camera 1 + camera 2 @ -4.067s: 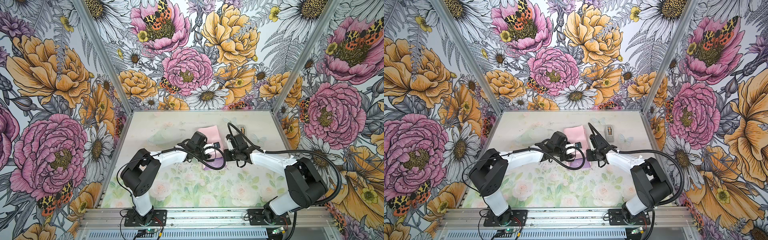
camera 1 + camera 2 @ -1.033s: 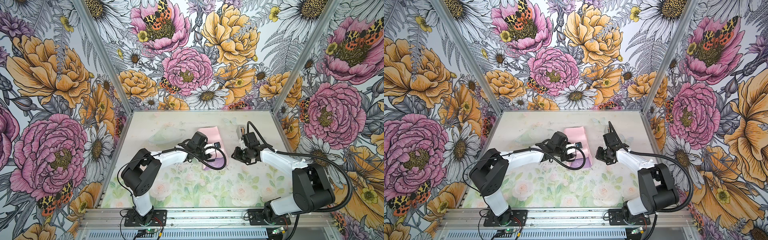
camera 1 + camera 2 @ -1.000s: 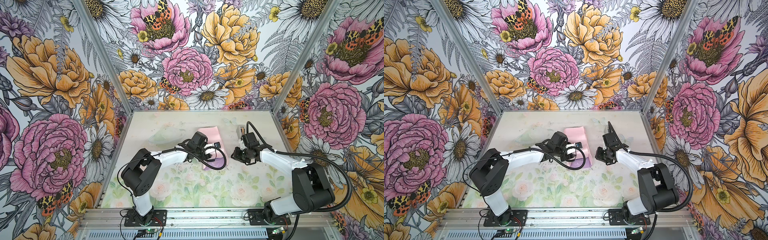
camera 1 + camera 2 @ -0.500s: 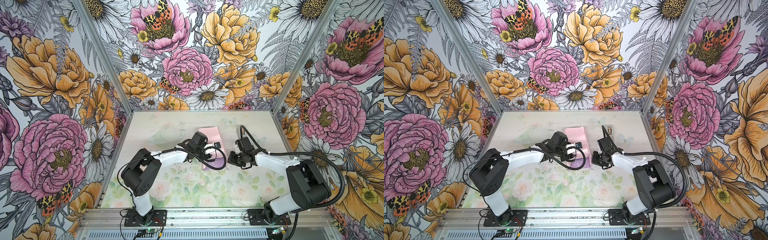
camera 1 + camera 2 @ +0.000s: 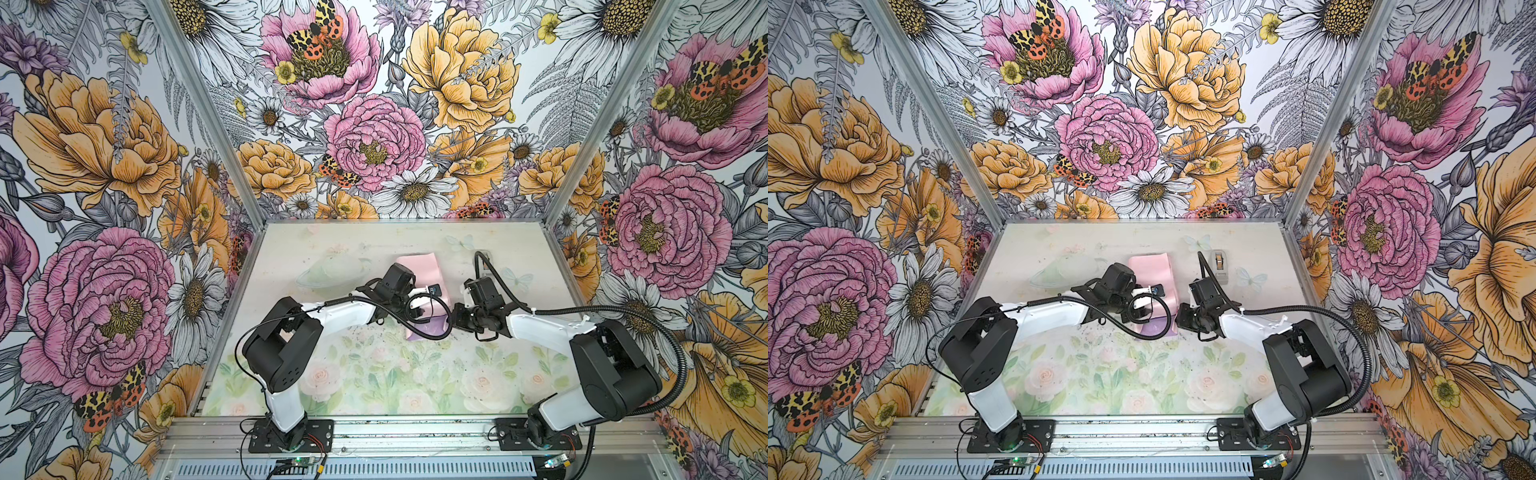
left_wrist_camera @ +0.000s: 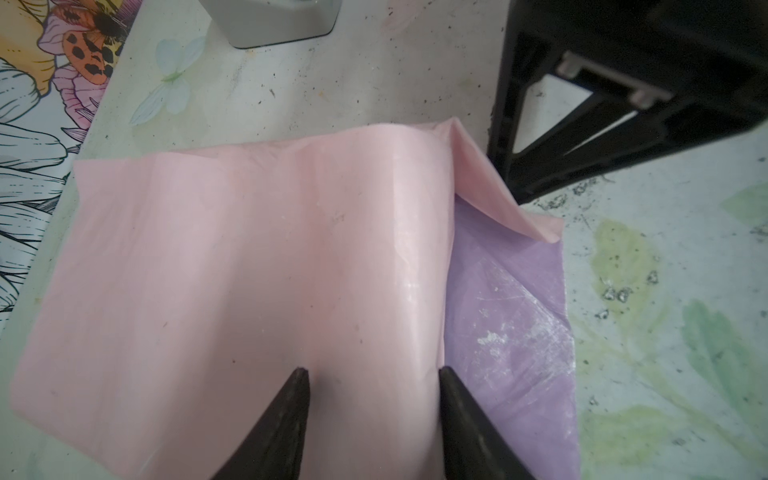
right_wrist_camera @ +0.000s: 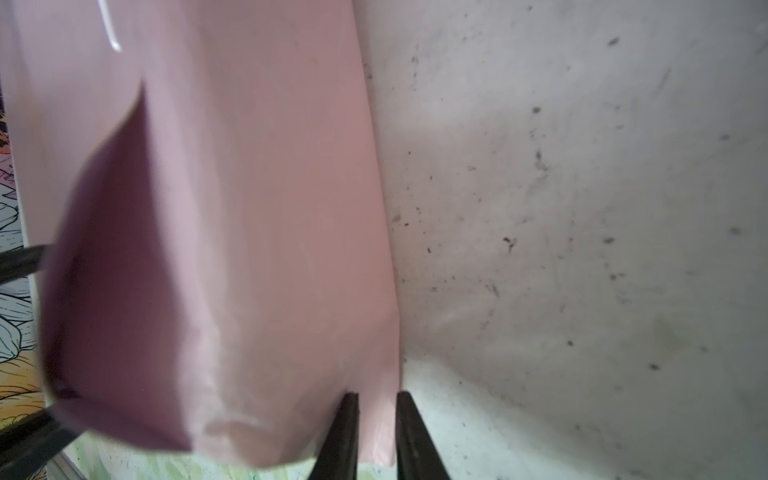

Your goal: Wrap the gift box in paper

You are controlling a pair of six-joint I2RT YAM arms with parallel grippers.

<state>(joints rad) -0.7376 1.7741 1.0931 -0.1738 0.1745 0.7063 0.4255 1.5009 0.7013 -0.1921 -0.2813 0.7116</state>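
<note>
The creased pink-and-lilac paper sheet (image 6: 249, 257) hides whatever it covers; the left gripper (image 6: 372, 370) hovers over it with half-spread jaws, while the right gripper (image 7: 377, 395) straddles its blurred edge, jaws narrow, not yet pinching.

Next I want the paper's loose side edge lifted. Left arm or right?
Right. The right gripper has its fingers either side of an edge of the paper, ready to pinch. The left gripper hovers half-spread above the paper and can stay there.
</note>
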